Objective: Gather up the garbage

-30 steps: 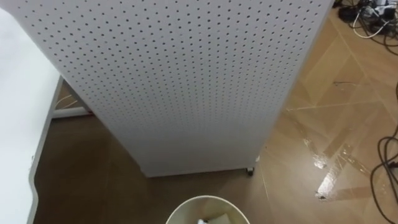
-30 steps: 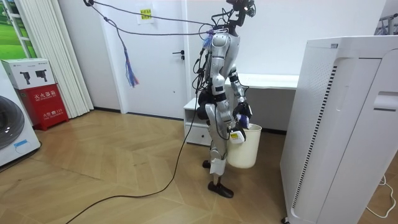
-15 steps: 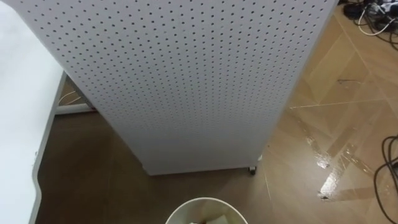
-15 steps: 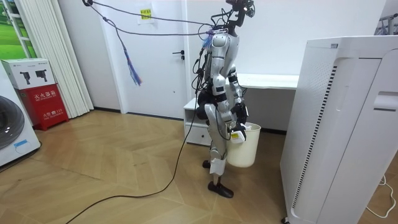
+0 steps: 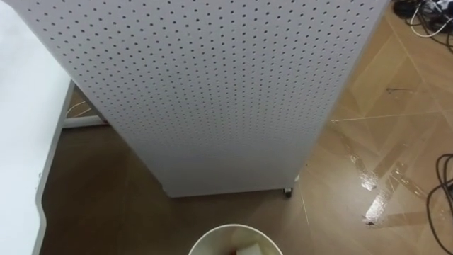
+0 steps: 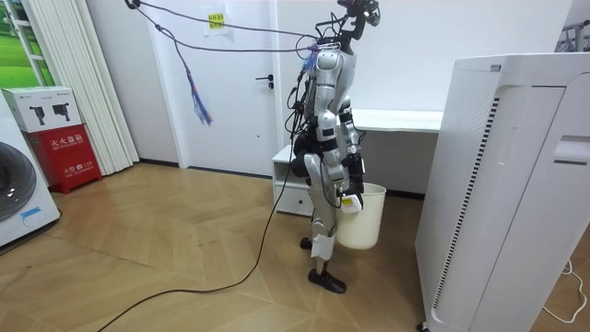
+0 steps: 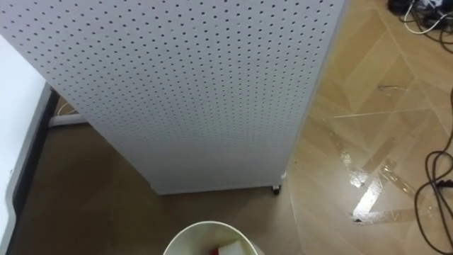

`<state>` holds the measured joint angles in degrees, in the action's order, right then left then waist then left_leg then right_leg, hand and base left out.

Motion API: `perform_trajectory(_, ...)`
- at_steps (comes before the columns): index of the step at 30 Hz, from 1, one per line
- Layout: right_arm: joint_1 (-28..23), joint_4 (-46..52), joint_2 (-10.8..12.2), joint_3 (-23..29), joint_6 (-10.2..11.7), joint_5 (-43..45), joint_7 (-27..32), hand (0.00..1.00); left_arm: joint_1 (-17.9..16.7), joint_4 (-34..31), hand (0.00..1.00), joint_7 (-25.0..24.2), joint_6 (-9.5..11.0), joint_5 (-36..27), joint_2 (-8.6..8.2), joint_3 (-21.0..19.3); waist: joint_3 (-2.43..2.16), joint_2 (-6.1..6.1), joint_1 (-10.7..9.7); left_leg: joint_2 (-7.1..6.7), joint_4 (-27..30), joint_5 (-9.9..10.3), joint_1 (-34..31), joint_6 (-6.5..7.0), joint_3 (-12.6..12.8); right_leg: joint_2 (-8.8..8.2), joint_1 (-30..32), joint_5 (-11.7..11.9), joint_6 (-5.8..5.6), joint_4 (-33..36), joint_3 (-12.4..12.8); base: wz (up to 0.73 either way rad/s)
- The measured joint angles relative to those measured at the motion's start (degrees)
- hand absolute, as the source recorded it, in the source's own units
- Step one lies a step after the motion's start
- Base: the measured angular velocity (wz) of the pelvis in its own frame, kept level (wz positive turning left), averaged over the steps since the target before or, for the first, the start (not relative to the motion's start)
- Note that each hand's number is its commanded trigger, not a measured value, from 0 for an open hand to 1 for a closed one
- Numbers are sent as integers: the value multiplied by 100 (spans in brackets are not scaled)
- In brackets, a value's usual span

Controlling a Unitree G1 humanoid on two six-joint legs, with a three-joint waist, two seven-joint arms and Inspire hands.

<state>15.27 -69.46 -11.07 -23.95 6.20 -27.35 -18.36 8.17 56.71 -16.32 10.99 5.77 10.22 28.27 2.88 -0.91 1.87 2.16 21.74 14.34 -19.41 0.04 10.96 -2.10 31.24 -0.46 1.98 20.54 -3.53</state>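
A white round bin [image 5: 212,234] sits at the bottom edge of the eye views, right below me. Inside it lie a white piece of garbage [image 5: 248,250] and a small red bit [image 5: 232,251]. In the room view I stand upright facing the room view's right, with the bin [image 6: 361,221] hanging clear of the floor at my thigh. My right hand [image 6: 348,196] is at its near rim and carries it. My left hand [image 6: 354,166] is just above the bin's mouth, too small to read.
A tall white perforated cabinet [image 5: 212,92] on castors stands close in front of me. A white desk [image 5: 18,142] is on my left. Cables [image 5: 442,184] lie on the wooden floor at the right. A washing machine [image 6: 18,194] stands at the room view's far left.
In the room view the bluish thing at my left hand over the bin is gone. A red bit now lies in the bin beside the white piece.
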Motion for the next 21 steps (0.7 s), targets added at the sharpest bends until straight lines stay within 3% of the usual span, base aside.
perform_trajectory(8,-70,-189,47,-117,-7,-185,-19,100,209,546,0,60,65,355,-74,-6,-1,-4,-24,2,-33,2,142,2,-71,-14,-222,8,-13,-96,-88,4)
perform_trajectory(16,-425,-220,6,-20,-6,-183,-130,100,-83,725,0,34,223,59,-82,-233,-39,-47,-30,17,-350,-21,653,-6,-171,16,-808,26,-33,-400,-244,4)
perform_trajectory(17,-551,-213,-1,82,-4,-176,-167,100,-221,735,0,36,247,-175,-81,-410,-79,-58,-21,19,-456,-34,795,-9,-174,20,-933,20,-39,-468,-297,0)
perform_trajectory(18,-702,-182,-27,165,-1,-160,-178,100,-386,743,0,36,274,-357,-76,-632,-149,-67,-10,19,-579,-51,928,-11,-173,26,-1041,4,-45,-521,-332,0)
perform_trajectory(21,-1065,-140,-14,454,20,-88,-188,100,-815,756,0,35,323,-860,-66,-1289,-202,-52,4,19,-893,-85,1379,-14,-176,20,-1397,-87,-52,-608,-514,-1)
